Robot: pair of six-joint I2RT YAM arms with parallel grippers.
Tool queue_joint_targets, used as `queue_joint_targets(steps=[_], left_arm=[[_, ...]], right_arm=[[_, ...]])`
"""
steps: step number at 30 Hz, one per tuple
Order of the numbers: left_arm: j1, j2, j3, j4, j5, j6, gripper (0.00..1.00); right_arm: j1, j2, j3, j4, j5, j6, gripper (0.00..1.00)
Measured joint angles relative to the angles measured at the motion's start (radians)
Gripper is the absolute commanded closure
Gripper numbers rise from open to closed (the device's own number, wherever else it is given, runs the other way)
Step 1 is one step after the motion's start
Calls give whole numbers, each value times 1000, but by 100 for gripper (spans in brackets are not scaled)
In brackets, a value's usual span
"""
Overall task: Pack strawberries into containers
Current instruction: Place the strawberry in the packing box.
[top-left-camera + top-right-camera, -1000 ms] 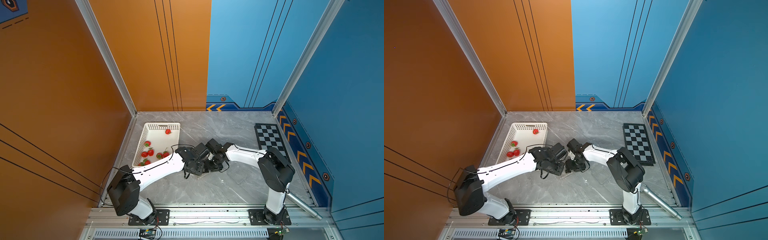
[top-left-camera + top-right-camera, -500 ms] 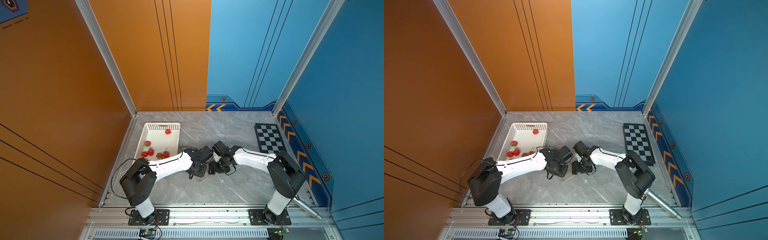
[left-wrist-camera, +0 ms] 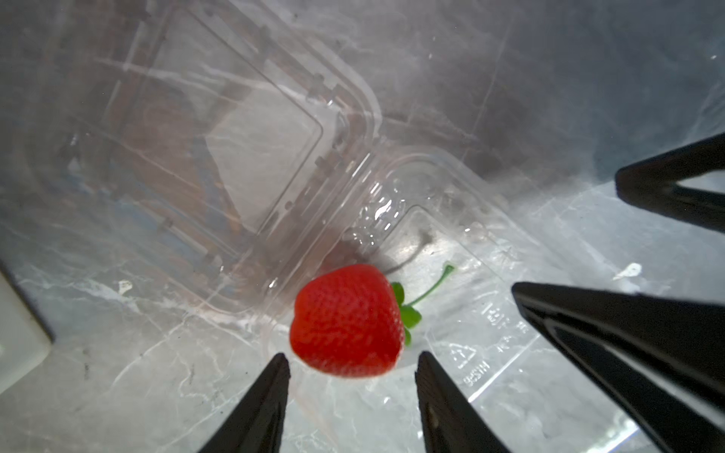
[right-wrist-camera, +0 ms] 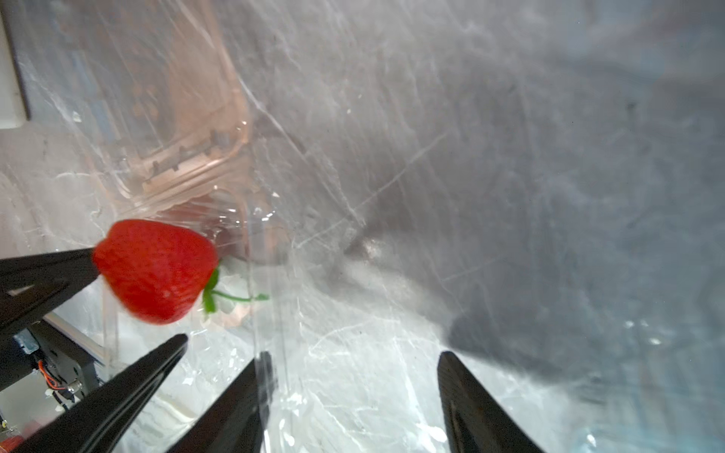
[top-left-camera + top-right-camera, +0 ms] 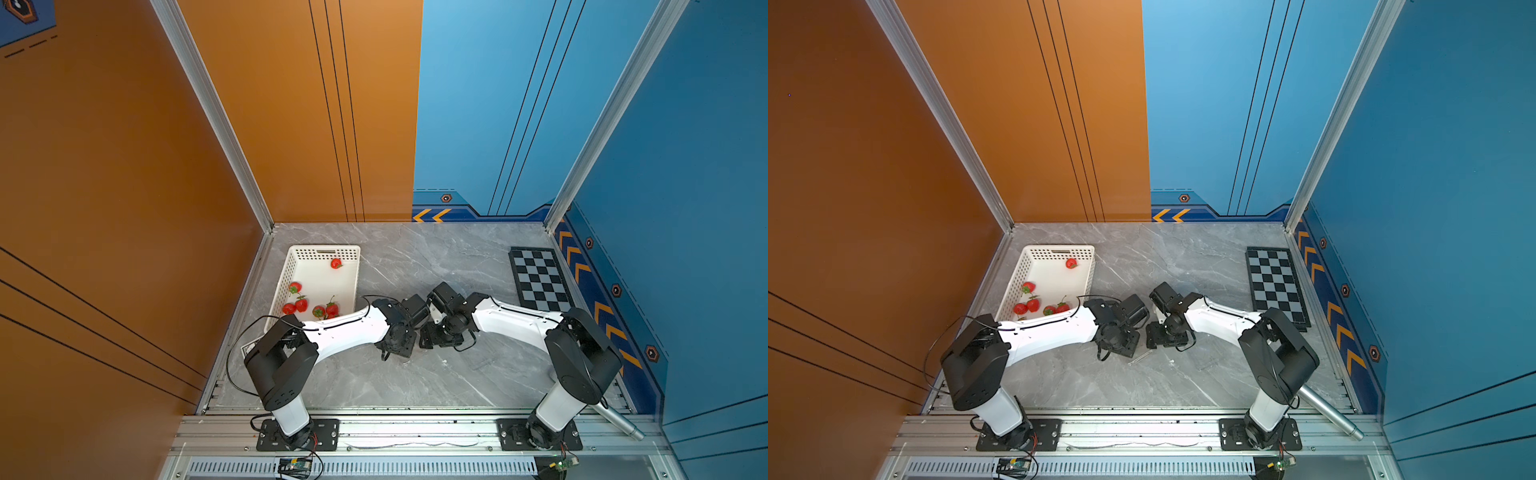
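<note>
Red strawbs point(image 5: 301, 304), 7+ basket point(image 5: 324, 252), 1 at clamshell point(image 3: 482, 313)

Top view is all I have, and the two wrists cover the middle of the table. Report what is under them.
Observer: The left wrist view shows a clear container there, with its lid open.
Operator: Say what's in it.
Observer: One strawberry over the base. It is blurred, so I can't tell whether it rests on the plastic.
Operator: Give me the left gripper.
Observer: The left gripper has its jaws apart, and the strawberry is just beyond them.
</note>
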Motion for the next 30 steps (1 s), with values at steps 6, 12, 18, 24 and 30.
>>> queue_joint_targets(steps=[6,12,18,24,30], left_arm=[[0,-2,0,0,-8,0,43],[0,-49,0,0,-21,0,42],[0,-110,0,0,-35,0,42],[0,-115,0,0,-35,0,42],[24,-132,-2,-18,-58,0,41]], right_arm=[[0,-17,0,1,0,5,30],[0,-39,0,3,4,5,30],[0,-66,0,3,5,5,30],[0,-75,2,3,12,4,30],[0,-75,11,3,12,4,30]])
